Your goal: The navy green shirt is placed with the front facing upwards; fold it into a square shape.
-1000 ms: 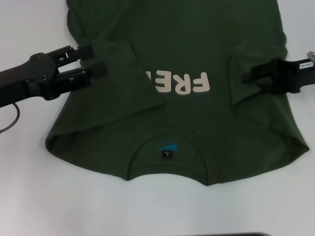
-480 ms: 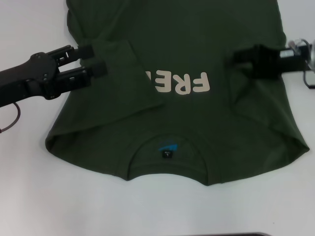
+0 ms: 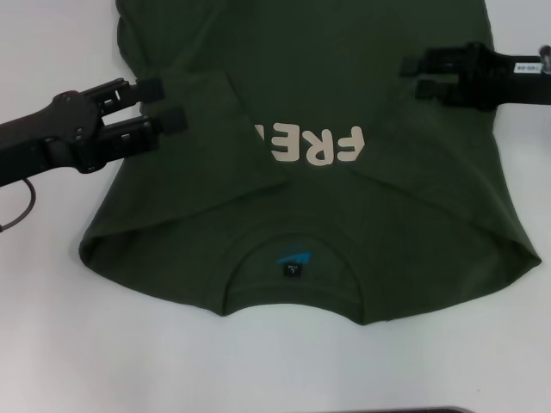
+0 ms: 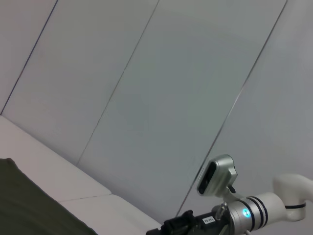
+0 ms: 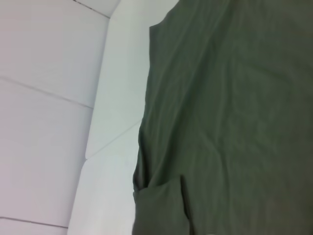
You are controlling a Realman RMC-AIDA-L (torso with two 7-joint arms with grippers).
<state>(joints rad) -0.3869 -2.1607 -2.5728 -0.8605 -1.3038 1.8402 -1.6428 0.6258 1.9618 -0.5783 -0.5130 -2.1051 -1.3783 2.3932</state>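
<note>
Shirt [image 3: 327,95] flat on white bench [image 3: 52,344], left sleeve folded inward over lettering. Left end effector [image 3: 165,103] spread, over left sleeve edge. Right end effector [image 3: 417,75] spread, above right side, holding nothing.

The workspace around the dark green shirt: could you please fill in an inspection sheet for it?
Surface: plain white table.
Job's things: dark olive-green cotton T-shirt lies front up, cream lettering partly covered by the folded-in left sleeve; collar nearest the robot.
Clutter: nothing seen.
Grippers: left tool open, over the folded sleeve; right tool open, over the shirt's right side, holding nothing.
Cables: thin dark cable loops under the left arm.
Surroundings: pale panelled wall; dark edge at the table's near side.
</note>
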